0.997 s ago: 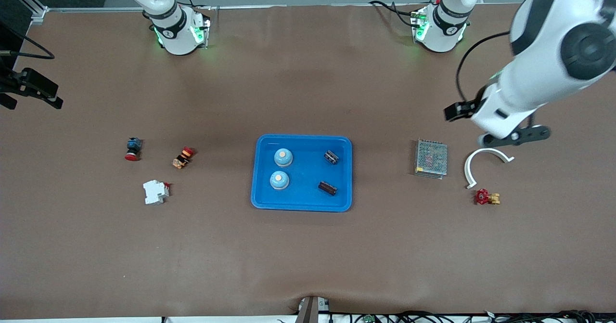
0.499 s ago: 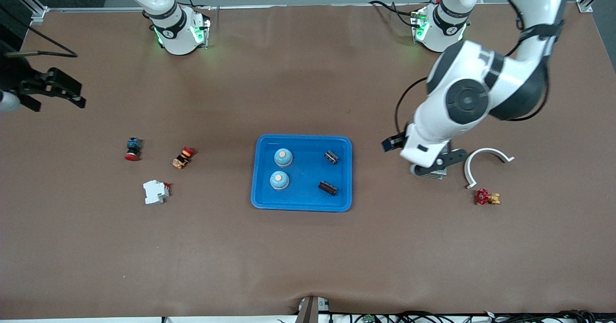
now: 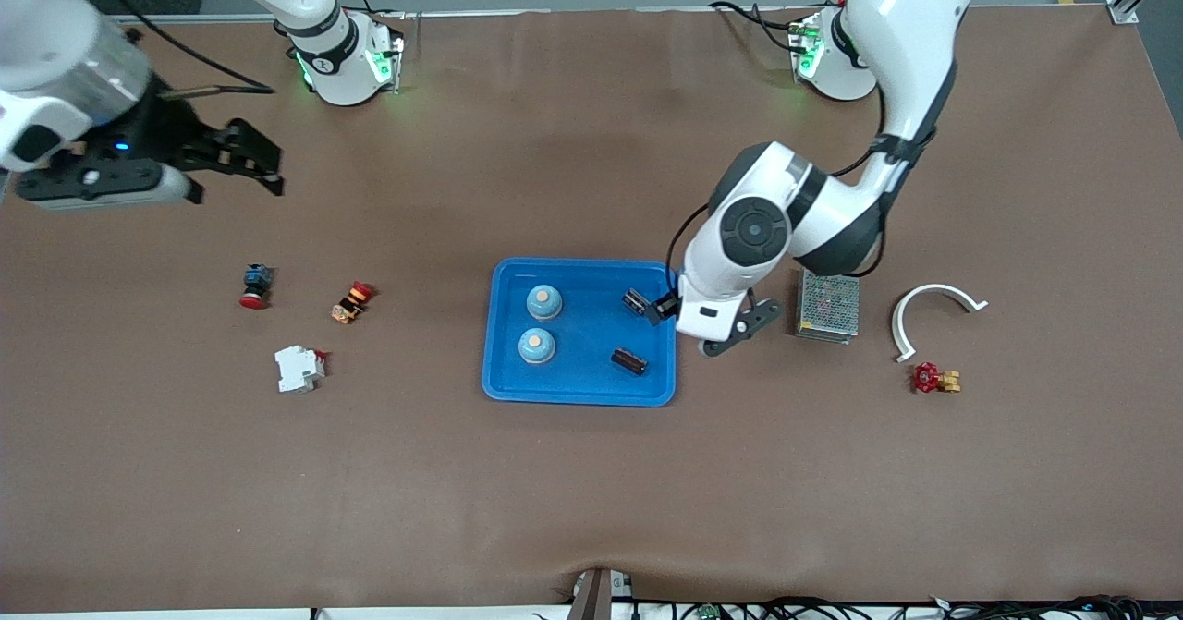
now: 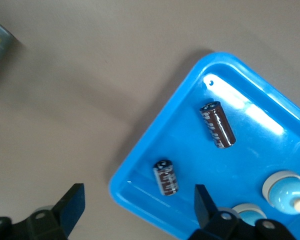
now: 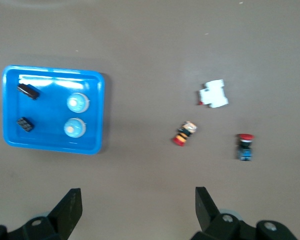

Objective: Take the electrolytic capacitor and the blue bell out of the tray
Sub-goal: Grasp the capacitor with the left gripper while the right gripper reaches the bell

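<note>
A blue tray (image 3: 578, 395) in the middle of the table holds two pale blue bells (image 3: 544, 302) (image 3: 537, 346) and two dark capacitors (image 3: 636, 302) (image 3: 629, 360). My left gripper (image 3: 702, 322) is open and empty over the tray's edge toward the left arm's end. In the left wrist view, my left gripper (image 4: 139, 202) spans the tray rim (image 4: 140, 150), with one capacitor (image 4: 166, 177) close by and another (image 4: 218, 124) beside it. My right gripper (image 3: 248, 153) is open and empty, high over the right arm's end; its wrist view (image 5: 135, 205) shows the tray (image 5: 52, 147) from afar.
A metal mesh box (image 3: 828, 304), a white curved piece (image 3: 929, 310) and a red valve (image 3: 933, 379) lie toward the left arm's end. A white breaker (image 3: 298, 368), a red-yellow switch (image 3: 351, 302) and a blue-red button (image 3: 256, 285) lie toward the right arm's end.
My left arm has swung from over the left arm's end of the table to the tray's edge. My right gripper has moved in from the table's edge toward the middle.
</note>
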`<state>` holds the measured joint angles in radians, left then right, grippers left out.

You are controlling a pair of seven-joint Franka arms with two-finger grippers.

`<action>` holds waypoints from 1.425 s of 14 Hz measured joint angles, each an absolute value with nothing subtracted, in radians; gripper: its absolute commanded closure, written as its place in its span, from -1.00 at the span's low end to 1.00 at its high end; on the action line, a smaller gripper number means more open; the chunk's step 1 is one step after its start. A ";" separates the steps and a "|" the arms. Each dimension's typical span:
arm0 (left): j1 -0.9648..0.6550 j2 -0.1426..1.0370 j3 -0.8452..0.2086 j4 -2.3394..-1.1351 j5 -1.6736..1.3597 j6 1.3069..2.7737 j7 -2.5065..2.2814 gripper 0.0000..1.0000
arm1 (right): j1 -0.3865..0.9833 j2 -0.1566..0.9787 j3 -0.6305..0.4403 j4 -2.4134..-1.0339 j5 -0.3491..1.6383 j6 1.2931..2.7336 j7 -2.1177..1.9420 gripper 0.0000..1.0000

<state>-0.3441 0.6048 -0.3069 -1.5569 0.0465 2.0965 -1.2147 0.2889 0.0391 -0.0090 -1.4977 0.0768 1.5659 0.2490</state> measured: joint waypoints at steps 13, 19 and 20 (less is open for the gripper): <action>-0.429 0.798 -0.305 -1.556 0.144 2.279 -1.482 -0.29 | 0.595 0.470 -0.008 -1.512 0.083 1.981 0.525 -1.00; -0.434 0.819 -0.305 -1.552 0.144 2.300 -1.495 1.00 | 0.604 0.616 -0.008 -1.509 0.083 2.062 0.517 -1.00; -0.436 0.819 -0.305 -1.551 0.144 2.300 -1.495 1.00 | 0.607 0.625 -0.008 -1.509 0.083 2.068 0.515 -1.00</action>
